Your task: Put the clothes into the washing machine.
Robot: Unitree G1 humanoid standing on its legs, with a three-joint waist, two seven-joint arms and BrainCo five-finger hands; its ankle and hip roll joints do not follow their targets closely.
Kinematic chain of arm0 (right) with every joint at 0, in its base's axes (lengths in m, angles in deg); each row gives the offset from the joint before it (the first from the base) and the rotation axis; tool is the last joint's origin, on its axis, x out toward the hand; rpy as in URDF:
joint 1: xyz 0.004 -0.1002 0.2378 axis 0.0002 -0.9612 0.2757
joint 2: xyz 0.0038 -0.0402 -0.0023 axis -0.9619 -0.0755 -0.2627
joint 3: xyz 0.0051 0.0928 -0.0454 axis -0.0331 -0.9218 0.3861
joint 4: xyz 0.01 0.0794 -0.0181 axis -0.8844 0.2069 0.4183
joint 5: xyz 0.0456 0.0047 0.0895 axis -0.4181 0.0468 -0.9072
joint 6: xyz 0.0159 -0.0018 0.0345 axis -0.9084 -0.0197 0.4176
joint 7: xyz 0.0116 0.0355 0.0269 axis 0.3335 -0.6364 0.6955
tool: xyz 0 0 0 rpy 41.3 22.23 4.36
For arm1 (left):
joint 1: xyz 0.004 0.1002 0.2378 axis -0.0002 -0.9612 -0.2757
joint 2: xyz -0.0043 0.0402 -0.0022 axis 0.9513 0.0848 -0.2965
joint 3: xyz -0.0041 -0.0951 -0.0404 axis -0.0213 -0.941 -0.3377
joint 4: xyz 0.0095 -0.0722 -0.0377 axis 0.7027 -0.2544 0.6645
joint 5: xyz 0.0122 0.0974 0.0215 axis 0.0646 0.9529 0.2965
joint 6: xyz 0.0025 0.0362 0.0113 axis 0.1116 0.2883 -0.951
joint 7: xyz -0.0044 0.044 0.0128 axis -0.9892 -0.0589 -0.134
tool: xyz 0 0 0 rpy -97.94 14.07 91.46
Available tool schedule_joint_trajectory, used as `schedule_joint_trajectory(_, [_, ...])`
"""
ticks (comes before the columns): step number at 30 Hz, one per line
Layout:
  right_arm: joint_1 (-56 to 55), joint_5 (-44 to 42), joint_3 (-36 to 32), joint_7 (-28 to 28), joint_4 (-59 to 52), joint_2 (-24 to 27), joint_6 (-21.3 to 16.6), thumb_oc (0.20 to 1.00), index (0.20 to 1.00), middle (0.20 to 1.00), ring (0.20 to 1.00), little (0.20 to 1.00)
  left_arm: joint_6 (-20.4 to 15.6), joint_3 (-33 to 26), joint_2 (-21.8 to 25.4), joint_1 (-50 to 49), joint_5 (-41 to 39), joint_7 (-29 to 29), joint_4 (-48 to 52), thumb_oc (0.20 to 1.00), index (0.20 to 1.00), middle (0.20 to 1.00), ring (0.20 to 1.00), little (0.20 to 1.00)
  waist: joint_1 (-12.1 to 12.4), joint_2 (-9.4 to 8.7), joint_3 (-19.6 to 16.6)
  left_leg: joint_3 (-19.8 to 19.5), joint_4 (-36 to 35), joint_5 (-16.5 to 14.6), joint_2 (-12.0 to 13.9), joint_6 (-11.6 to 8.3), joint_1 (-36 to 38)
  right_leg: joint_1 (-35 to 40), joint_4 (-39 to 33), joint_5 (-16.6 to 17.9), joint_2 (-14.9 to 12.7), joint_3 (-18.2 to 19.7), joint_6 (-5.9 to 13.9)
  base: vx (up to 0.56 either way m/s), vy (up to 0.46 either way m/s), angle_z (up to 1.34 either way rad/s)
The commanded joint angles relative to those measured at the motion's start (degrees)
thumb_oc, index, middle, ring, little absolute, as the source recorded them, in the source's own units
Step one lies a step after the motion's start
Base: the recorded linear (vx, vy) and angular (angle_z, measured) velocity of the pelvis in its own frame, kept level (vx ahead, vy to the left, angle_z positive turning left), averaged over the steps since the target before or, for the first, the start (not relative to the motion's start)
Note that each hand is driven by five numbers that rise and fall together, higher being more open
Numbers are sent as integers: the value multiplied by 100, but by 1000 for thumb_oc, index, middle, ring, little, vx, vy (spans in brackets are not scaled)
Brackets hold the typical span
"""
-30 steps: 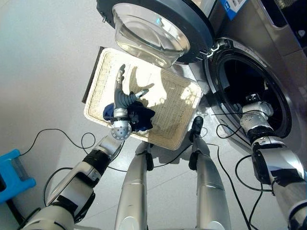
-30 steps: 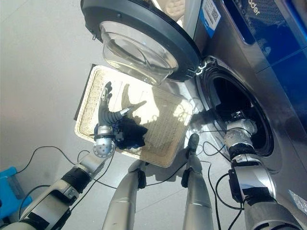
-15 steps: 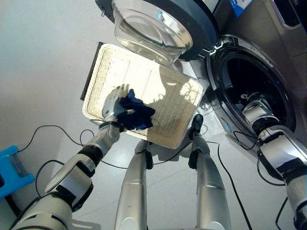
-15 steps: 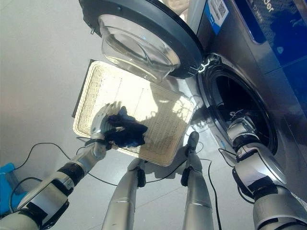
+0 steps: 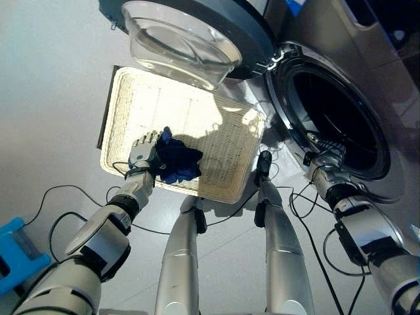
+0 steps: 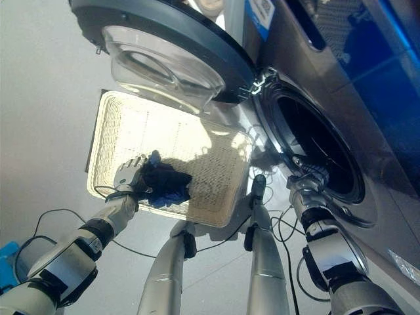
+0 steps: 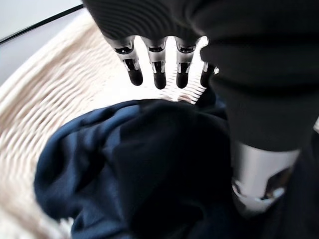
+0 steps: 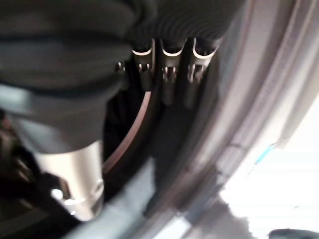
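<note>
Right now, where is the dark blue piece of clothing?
The dark blue cloth lies in the pale woven basket on the floor, at its near left edge, against the left hand, left of the washing machine's open drum.

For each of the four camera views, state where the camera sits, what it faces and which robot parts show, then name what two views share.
Left eye view: on the head, looking down at the shallow cream wicker basket, the open grey washing machine drum and both arms.
Right eye view: beside it, facing the same scene.
Left wrist view: on the left wrist, facing the dark blue garment past the left robot hand.
Right wrist view: on the right wrist, facing the drum's rim past the right robot hand.
Shared: left eye and left wrist views both show the garment in the basket.
</note>
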Motion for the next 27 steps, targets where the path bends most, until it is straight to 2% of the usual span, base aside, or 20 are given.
schedule_joint_trajectory(1, [315, -177, 269, -46, 38, 348, -320, 1000, 1000, 1000, 1000, 1000, 262, -406, -12, 6, 292, -250, -124, 1000, 1000, 1000, 1000, 1000, 136, 198, -90, 342, -307, 52, -288, -176, 30, -57, 757, -672, 200, -210, 574, -2, 5, -7])
schedule_joint_trajectory(2, [269, -251, 289, 5, -33, 319, -372, 1000, 1000, 1000, 1000, 1000, 296, -315, -7, 34, 279, -322, -162, 1000, 1000, 1000, 1000, 1000, 117, 181, -90, 353, -299, 58, -277, -181, 11, -69, 755, -665, 211, -198, 569, -12, 19, -8])
schedule_joint_trajectory(5, [29, -850, 165, 137, -619, 231, -982, 1000, 1000, 1000, 1000, 1000, 528, -146, -57, -19, 315, -528, -316, 1000, 1000, 1000, 1000, 1000, 57, 44, -90, 380, -291, 101, -238, -203, -126, -161, 703, -596, 244, -176, 575, -5, 4, -3])
schedule_joint_trajectory(8, [-122, -1165, 73, 97, -1054, 171, -1243, 1000, 1000, 1000, 1000, 1000, 658, -125, -55, -86, 337, -591, -307, 1000, 1000, 1000, 1000, 1000, 32, -5, -90, 384, -296, 106, -230, -215, -140, -177, 695, -590, 258, -178, 571, 0, -1, -1])
schedule_joint_trajectory(11, [-593, -1273, -28, -68, -2166, -37, -1621, 1000, 1000, 1000, 1000, 1000, 899, -77, -27, -252, 423, -833, -433, 1000, 1000, 1000, 1000, 1000, -45, -134, -90, 439, -327, 144, -187, -230, -183, -225, 669, -566, 281, -192, 576, -2, -2, -1])
schedule_joint_trajectory(16, [-1093, -1106, -85, -215, -3178, -222, -1797, 1000, 1000, 1000, 1000, 1000, 1105, 100, -53, -463, 691, -1256, -696, 1000, 1000, 1000, 1000, 1000, -166, -254, -90, 464, -331, 176, -148, -242, -260, -282, 618, -526, 298, -172, 585, 0, 0, 0])
schedule_joint_trajectory(23, [-1333, -1306, -143, 6, -3470, -340, -1774, 1000, 1000, 1000, 1000, 1000, 1038, 454, -16, -718, 1077, -1716, -936, 1000, 1000, 1000, 1000, 1000, -225, -296, -90, 446, -353, 182, -120, -242, -284, -302, 586, -503, 289, -148, 618, -2, -3, -3])
schedule_joint_trajectory(24, [-1339, -1362, -148, 49, -3471, -350, -1795, 1000, 1000, 1000, 1000, 1000, 1027, 488, -13, -752, 1085, -1692, -939, 721, 721, 721, 721, 721, -224, -298, -90, 444, -340, 175, -112, -241, -290, -304, 594, -507, 279, -150, 619, 1, -13, -4])
schedule_joint_trajectory(25, [-1343, -1421, -162, 117, -3477, -370, -1836, 1000, 1000, 1000, 1000, 1000, 969, 528, -2, -789, 1060, -1732, -946, 200, 200, 200, 200, 200, -220, -301, -90, 443, -323, 166, -100, -238, -299, -307, 608, -514, 270, -154, 618, 4, -14, -3])
schedule_joint_trajectory(27, [-1351, -1414, -183, 113, -3497, -375, -1874, 1000, 1000, 1000, 1000, 1000, 925, 571, 4, -831, 916, -1719, -946, 200, 200, 200, 200, 200, -219, -303, -90, 429, -302, 162, -99, -247, -304, -299, 619, -523, 268, -153, 617, 3, -8, -2])
